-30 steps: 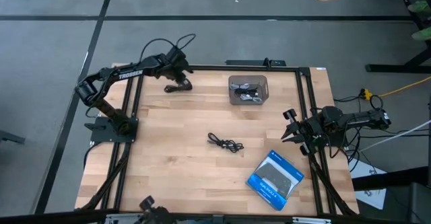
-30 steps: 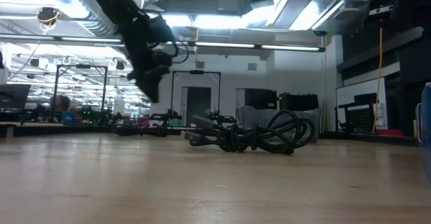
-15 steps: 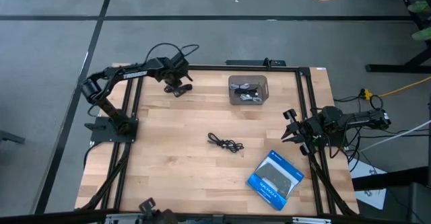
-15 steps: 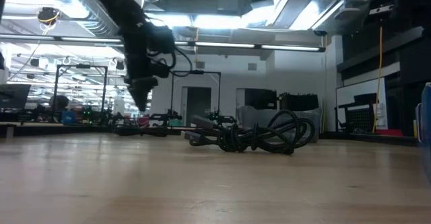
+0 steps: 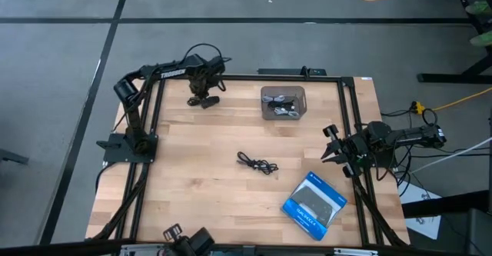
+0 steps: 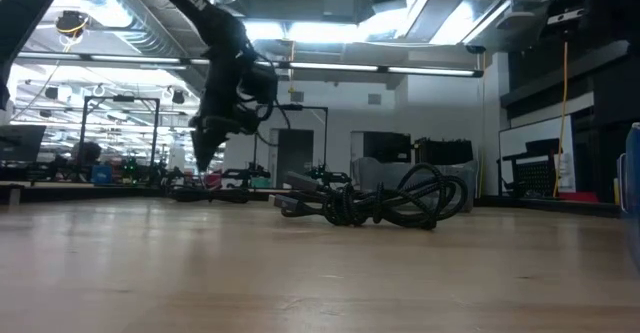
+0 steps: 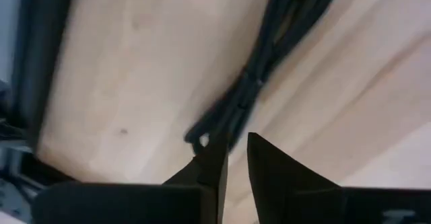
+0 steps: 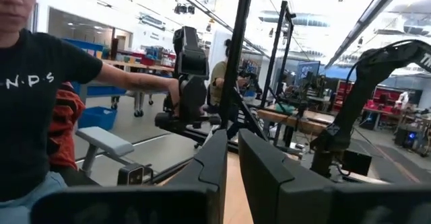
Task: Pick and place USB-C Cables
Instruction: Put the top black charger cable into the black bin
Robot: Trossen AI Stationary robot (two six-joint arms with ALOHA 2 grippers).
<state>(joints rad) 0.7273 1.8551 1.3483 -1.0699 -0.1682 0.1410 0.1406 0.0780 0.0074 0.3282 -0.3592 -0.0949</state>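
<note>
A black coiled USB-C cable (image 5: pixel 207 102) lies near the table's far left corner and runs up the left wrist view (image 7: pixel 269 62). My left gripper (image 5: pixel 203 94) (image 6: pixel 202 161) (image 7: pixel 237 150) points down just above its end, fingers slightly open. A second black cable (image 5: pixel 257 163) (image 6: pixel 375 203) lies loose at the table's middle. More cables, black and pale (image 5: pixel 283 104), rest in a small clear bin (image 5: pixel 263 102) at the far edge. My right gripper (image 5: pixel 329 144) (image 8: pixel 232 150) waits slightly open at the right edge.
A flat blue and black retail box (image 5: pixel 315 202) lies near the right front corner, and its edge shows in the low view (image 6: pixel 635 173). Black frame rails run along the table's left, right and far sides. A person (image 8: pixel 34 103) stands by the table's near side.
My left gripper has come down over the far-left cable, shifting a little toward the near edge and tipping from slanted to pointing straight down. The left arm's elbow has swung toward the right. Cables, bin and box have stayed in place.
</note>
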